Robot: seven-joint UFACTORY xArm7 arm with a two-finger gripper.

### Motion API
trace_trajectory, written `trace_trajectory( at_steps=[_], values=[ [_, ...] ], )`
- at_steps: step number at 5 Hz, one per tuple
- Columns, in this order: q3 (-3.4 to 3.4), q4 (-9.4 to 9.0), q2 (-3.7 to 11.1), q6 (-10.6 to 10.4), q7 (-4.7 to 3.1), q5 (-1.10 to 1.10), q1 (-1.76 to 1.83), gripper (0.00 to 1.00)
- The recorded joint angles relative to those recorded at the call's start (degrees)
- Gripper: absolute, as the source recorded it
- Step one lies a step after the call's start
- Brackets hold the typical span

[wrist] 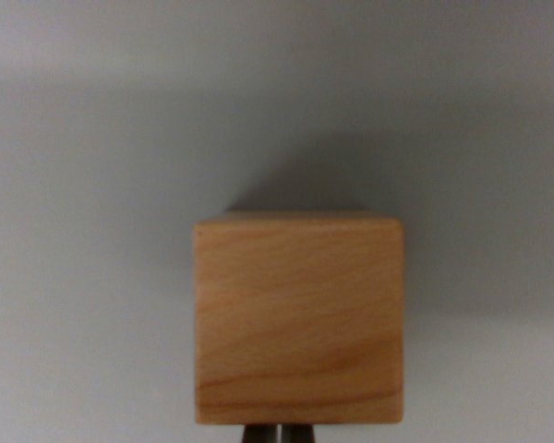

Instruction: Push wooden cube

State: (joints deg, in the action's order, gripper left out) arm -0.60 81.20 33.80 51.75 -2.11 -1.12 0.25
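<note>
Cube (298, 318): a light wooden block with fine grain, it sat just below the middle of the wrist view, toward 6 o'clock, with one broad face turned to the camera and a thin strip of its top face showing along the upper edge.
Table (92, 185): a plain grey surface filled the rest of the view; a soft shadow spread from the cube toward 12 and 1 o'clock.
Fingers (279, 434): two dark tips showed at the bottom edge, at 6 o'clock, right under the cube's lower edge; they stood close together with only a thin pale slit between them, nothing held.
Contact: the tips met the cube's lower edge in the picture; whether they truly touched it could not be told.
</note>
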Motion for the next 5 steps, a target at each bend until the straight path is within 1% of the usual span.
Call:
trace_trajectory(
  at_steps=[1, 2, 3, 4, 5],
  values=[
    [0.01, 2.49, 1.52, 0.98, 0.02, 0.03, 0.00, 1.00],
    [0.01, 2.49, 1.52, 0.98, 0.02, 0.03, 0.00, 1.00],
    [0.03, 4.81, 2.93, 1.88, 0.03, 0.06, 0.00, 1.00],
    [0.03, 4.81, 2.93, 1.88, 0.03, 0.06, 0.00, 1.00],
    [0.04, 6.92, 4.21, 2.71, 0.05, 0.08, 0.01, 1.00]
  ],
)
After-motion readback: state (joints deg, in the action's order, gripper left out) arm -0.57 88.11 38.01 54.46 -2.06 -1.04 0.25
